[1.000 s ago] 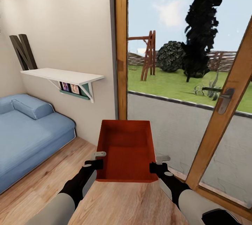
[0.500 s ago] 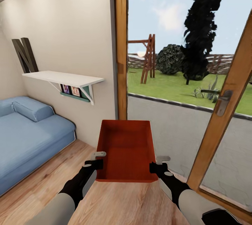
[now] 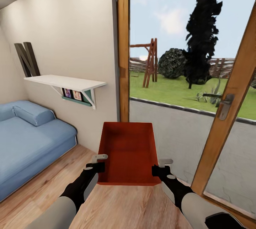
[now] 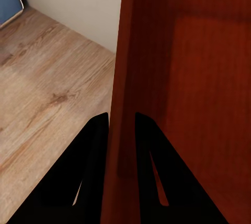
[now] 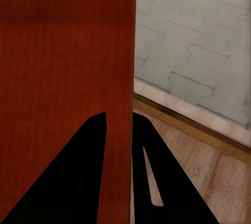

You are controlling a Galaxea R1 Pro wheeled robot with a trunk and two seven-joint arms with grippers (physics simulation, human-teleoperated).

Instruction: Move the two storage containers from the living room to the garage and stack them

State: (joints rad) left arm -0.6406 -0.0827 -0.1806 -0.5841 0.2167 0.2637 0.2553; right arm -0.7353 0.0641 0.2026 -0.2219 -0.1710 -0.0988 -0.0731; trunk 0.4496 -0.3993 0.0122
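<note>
The container (image 3: 128,152) is held level above the wood floor (image 3: 42,190), centred in front of the robot, near the open door (image 3: 227,115). The left gripper (image 3: 99,166) clamps its left wall and the right gripper (image 3: 158,169) clamps its right wall. The sofa (image 3: 28,133) stands far left

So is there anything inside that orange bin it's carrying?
No, the orange bin is empty: the head view looks straight down into it and shows only its bare floor and walls.
</note>
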